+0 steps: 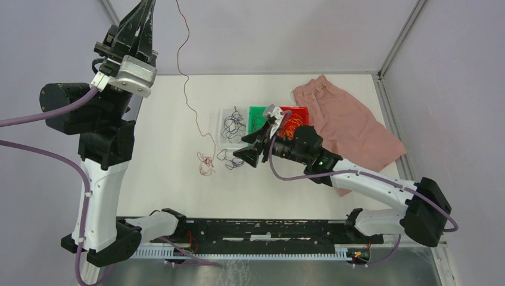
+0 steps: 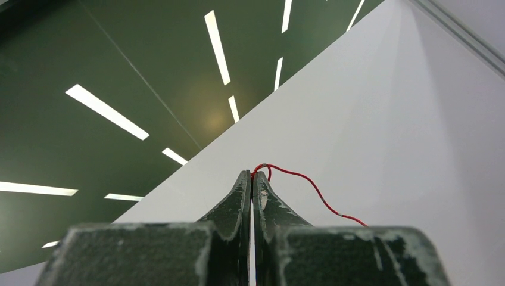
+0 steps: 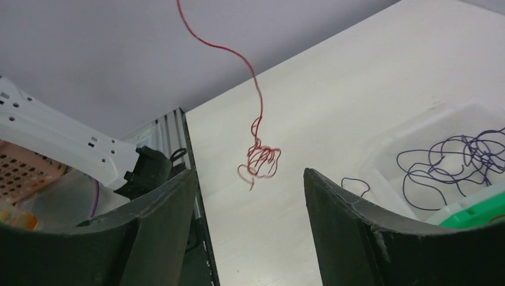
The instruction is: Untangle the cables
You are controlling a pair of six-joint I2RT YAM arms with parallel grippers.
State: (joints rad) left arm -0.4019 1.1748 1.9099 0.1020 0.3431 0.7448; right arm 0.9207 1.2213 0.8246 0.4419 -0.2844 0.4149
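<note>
left gripper [image 2: 251,179] clamped on red cable [image 2: 309,183], light, limp, curly; right gripper [image 3: 249,176] jaws apart; pinch above clump [image 1: 206,164] at its 9 o'clock, maybe knotted

A rumpled pink garment [image 1: 348,122] lies on the white counter [image 1: 161,190], just beside the red tray [image 1: 302,111], which adjoins a green tray [image 1: 257,110] and a clear tray [image 1: 221,114].

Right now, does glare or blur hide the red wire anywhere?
Top external: even light, red wire faint but traceable against the table. Left wrist: bright ceiling lights, no washout; wire sharp at the shut left gripper. Right wrist: near fingers fairly sharp, wire slightly blurred but visible.
</note>
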